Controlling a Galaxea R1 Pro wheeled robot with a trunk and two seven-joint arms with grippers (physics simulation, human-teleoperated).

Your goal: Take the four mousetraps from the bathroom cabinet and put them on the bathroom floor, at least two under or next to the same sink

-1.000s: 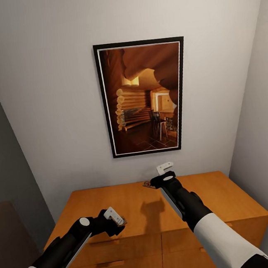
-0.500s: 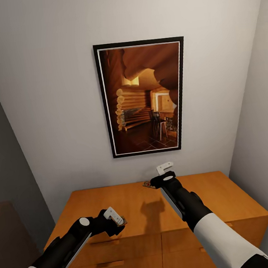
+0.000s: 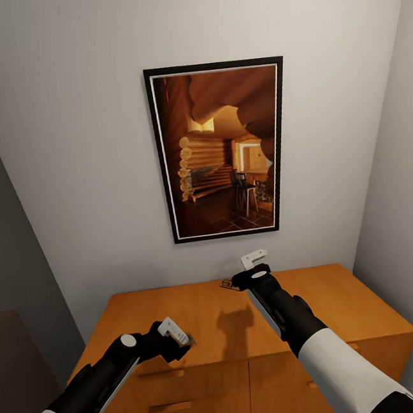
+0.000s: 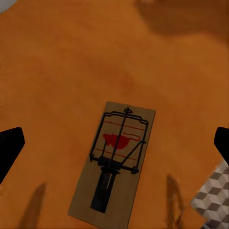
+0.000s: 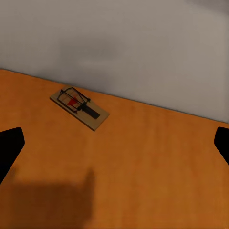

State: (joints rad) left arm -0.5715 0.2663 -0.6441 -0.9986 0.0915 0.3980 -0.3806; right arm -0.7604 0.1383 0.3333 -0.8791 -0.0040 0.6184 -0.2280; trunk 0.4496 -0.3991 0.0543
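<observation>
Left gripper [image 4: 114, 143], jaws wide, above mousetrap [image 4: 113, 164] near cabinet [image 3: 205, 309] edge; a nudge could probably tip it off.

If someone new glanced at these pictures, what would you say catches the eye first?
Probably the large black-framed picture of a log-cabin interior, hanging on the pale wall above the orange-brown cabinet. Next come the two dark arms reaching over the cabinet top, the left tool near its front edge and the right tool near the wall. Each wrist view shows a mousetrap lying flat on the wood: one ahead of the left tool, another close to the wall.
</observation>
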